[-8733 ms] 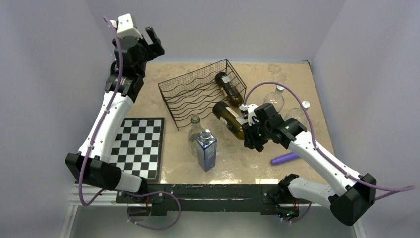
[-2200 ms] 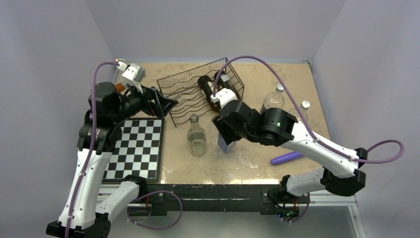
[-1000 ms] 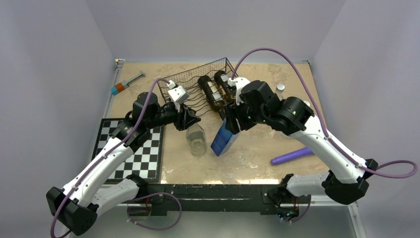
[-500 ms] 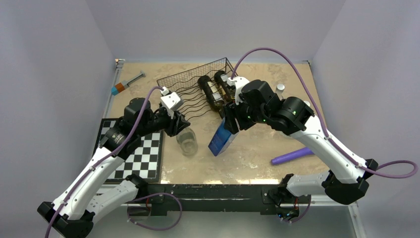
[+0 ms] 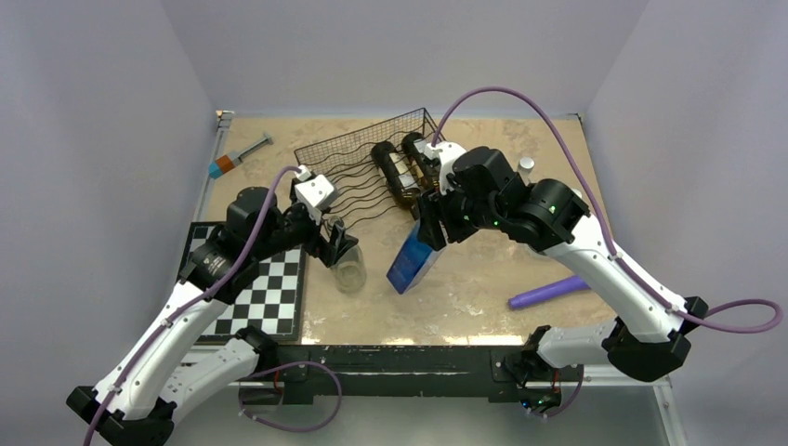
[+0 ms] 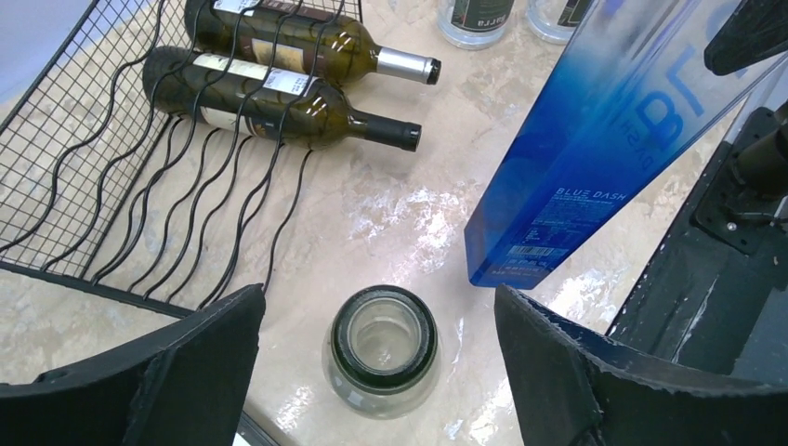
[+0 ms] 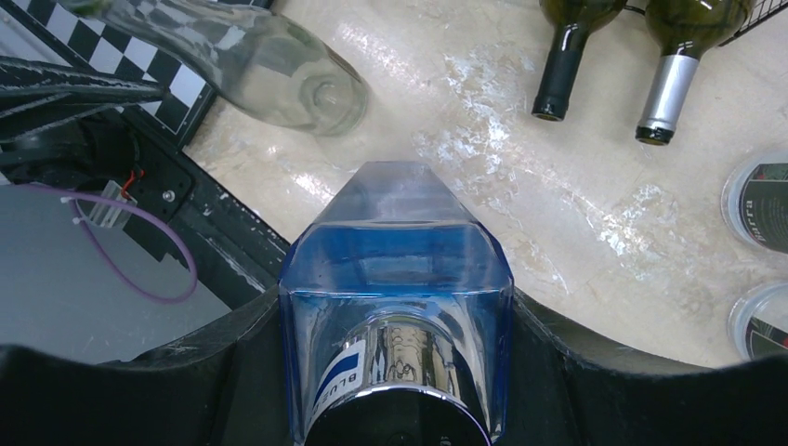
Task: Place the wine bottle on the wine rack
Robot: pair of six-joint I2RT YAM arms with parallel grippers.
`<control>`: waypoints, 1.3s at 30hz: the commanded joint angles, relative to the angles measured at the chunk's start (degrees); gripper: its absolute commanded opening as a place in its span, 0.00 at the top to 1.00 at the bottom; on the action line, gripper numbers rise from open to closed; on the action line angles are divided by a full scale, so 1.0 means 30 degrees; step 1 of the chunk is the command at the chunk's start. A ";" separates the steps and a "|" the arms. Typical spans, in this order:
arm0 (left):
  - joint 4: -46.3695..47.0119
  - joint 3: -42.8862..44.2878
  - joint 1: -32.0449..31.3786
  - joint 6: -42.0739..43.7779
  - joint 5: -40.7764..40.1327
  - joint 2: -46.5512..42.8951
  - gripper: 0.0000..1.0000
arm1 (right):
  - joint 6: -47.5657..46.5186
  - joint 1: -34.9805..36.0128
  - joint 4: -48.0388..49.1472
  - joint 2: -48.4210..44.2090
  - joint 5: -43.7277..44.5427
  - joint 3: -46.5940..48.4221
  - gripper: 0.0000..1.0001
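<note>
The black wire wine rack (image 5: 348, 172) lies at the back centre, open front facing me. Two dark wine bottles (image 5: 395, 177) (image 5: 420, 156) lie in its right side, necks sticking out; they also show in the left wrist view (image 6: 279, 98) (image 6: 307, 42). My left gripper (image 5: 336, 243) is open, its fingers (image 6: 186, 372) either side of an upright clear glass bottle (image 6: 384, 339), not touching it. My right gripper (image 5: 437, 223) is shut on a tilted blue square bottle (image 7: 400, 269), whose base hangs in the air near the clear bottle (image 5: 348, 271).
A checkerboard mat (image 5: 256, 283) lies at the near left. A purple cylinder (image 5: 548, 291) lies at the near right. A syringe-like tool (image 5: 237, 156) lies at the back left. Clear bottles with caps (image 7: 762, 200) stand at the right behind my right arm.
My left gripper has come down and in toward the middle of the table, and the clear bottle now stands a little further left. The blue bottle stays tilted in my right gripper, higher than before.
</note>
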 commanded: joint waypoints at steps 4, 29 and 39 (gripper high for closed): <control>0.0970 0.1369 -0.0022 0.0309 0.0096 -0.0445 0.01 | 0.0276 -0.0077 0.2011 0.0008 -0.0623 0.3117 1.00; 0.7244 0.7746 -0.1330 -0.2301 0.8649 0.7442 0.01 | 0.4372 -0.6600 -0.2039 0.1400 -0.5304 0.9566 1.00; 0.4703 0.8621 -0.2220 0.0366 0.9230 1.0215 0.01 | 0.5725 -0.8028 0.2303 -0.1164 -0.7302 0.7059 1.00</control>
